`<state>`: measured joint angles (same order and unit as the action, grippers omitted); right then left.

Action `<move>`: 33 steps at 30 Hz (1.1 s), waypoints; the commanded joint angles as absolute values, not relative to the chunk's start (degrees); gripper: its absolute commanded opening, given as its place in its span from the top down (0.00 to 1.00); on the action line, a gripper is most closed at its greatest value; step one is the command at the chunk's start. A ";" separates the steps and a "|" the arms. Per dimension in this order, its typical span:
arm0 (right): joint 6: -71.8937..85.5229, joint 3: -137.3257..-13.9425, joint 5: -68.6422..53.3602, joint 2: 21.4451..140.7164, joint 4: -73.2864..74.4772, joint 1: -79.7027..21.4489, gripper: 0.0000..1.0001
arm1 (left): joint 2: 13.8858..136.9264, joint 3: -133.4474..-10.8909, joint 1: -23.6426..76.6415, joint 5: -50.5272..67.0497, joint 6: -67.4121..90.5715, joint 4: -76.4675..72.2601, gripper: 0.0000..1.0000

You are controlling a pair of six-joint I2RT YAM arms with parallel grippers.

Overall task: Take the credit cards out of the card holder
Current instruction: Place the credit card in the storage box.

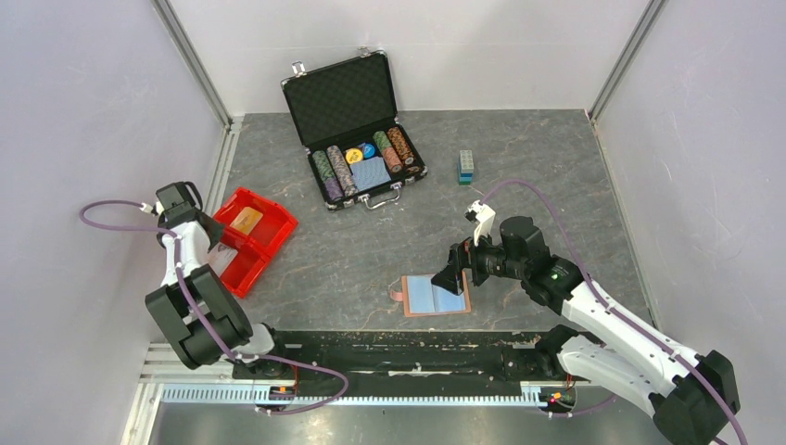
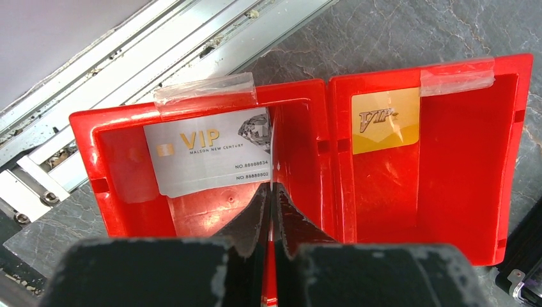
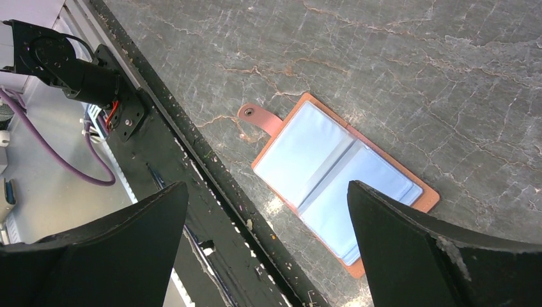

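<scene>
The card holder (image 1: 436, 297) lies open on the table, brown with a light-blue lining and its tab to the left; it also shows in the right wrist view (image 3: 339, 185). My right gripper (image 1: 454, 276) hovers over it, open and empty (image 3: 267, 188). My left gripper (image 1: 216, 234) is over the red bin (image 1: 273, 232), shut on a credit card (image 2: 271, 147) seen edge-on between its fingers (image 2: 271, 188). A silver VIP card (image 2: 204, 153) lies in the bin's left compartment. An orange-yellow VIP card (image 2: 385, 121) lies in the right one.
The red bin's walls (image 2: 505, 160) surround my left fingers. An open black poker-chip case (image 1: 357, 120) stands at the back centre. A small blue-green block (image 1: 466, 167) sits to its right. A black rail (image 1: 399, 348) runs along the near table edge.
</scene>
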<state>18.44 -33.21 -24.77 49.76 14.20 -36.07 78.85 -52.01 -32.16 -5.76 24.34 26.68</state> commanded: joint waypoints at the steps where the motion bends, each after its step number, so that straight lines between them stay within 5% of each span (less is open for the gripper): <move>1: 18.99 -34.10 -25.59 49.88 11.59 -35.77 0.02 | 79.08 -53.91 -32.43 -7.19 21.35 26.55 0.93; 16: 17.93 -32.61 -24.86 47.95 12.48 -35.75 0.02 | 80.80 -56.72 -32.43 -13.80 19.54 31.87 0.88; 22: 17.46 -32.82 -24.79 47.68 13.33 -35.77 0.02 | 81.31 -58.35 -32.43 -15.78 19.42 33.96 0.74; 33: 15.52 -33.31 -22.51 45.62 17.11 -35.75 0.02 | 78.28 -59.59 -32.42 -14.75 21.62 35.38 0.70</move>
